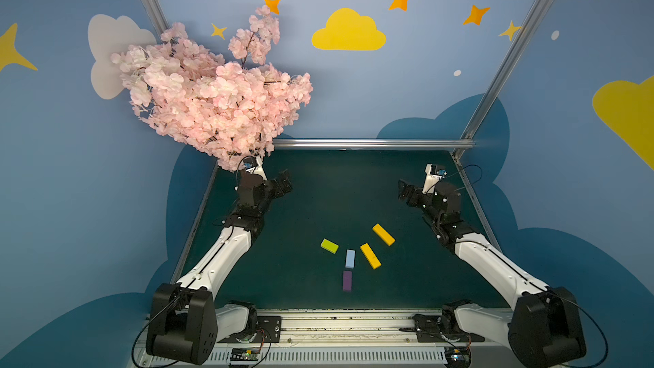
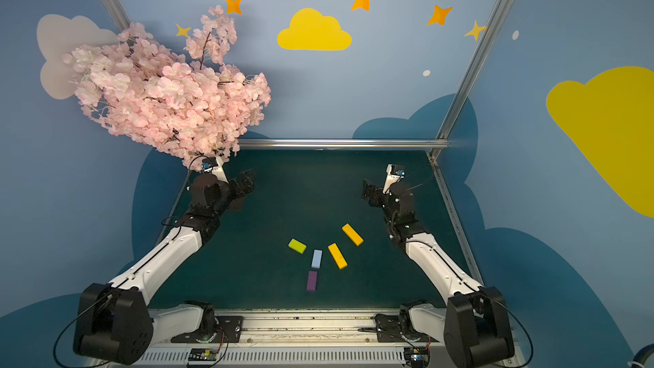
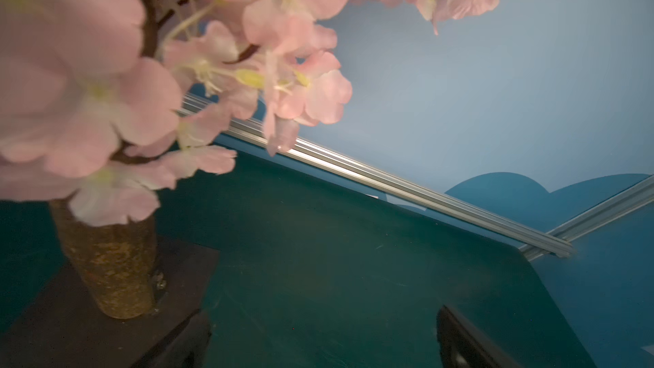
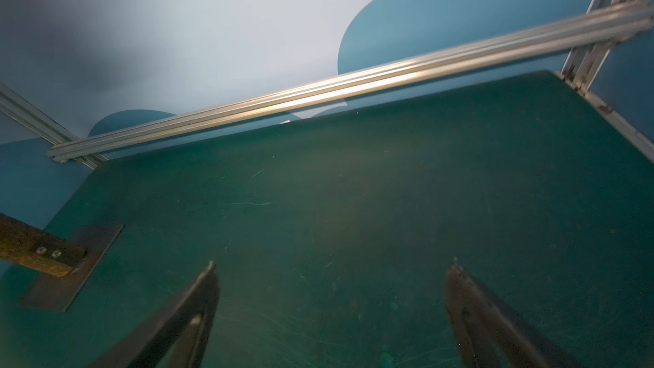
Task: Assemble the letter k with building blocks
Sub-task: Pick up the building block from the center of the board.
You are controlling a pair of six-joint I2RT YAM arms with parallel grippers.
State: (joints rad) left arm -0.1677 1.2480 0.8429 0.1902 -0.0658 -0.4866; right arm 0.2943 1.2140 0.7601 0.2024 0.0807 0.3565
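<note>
Five flat blocks (image 2: pixel 316 258) lie apart, near middle of surface (image 1: pixel 318 189): purple (image 1: pixel 347 280) and blue (image 1: pixel 350 259) roughly in line, lime (image 1: pixel 329 246) skewed, near orange (image 1: pixel 370 255) and far orange (image 1: pixel 383 234) slanting. Left gripper (image 1: pixel 286 181), right gripper (image 1: pixel 402 190): released, empty, well away.

White arm links (image 1: pixel 219 260); boxy black joints (image 1: pixel 184 323); thin black cables (image 1: pixel 601 334)

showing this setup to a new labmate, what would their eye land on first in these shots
The pink artificial blossom tree at the far left corner of the dark green table grabs the eye first. Next come five small flat blocks lying loose near the front middle: lime-green, light blue, purple and two longer orange-yellow ones. The left gripper and right gripper hang open, far from them.
</note>
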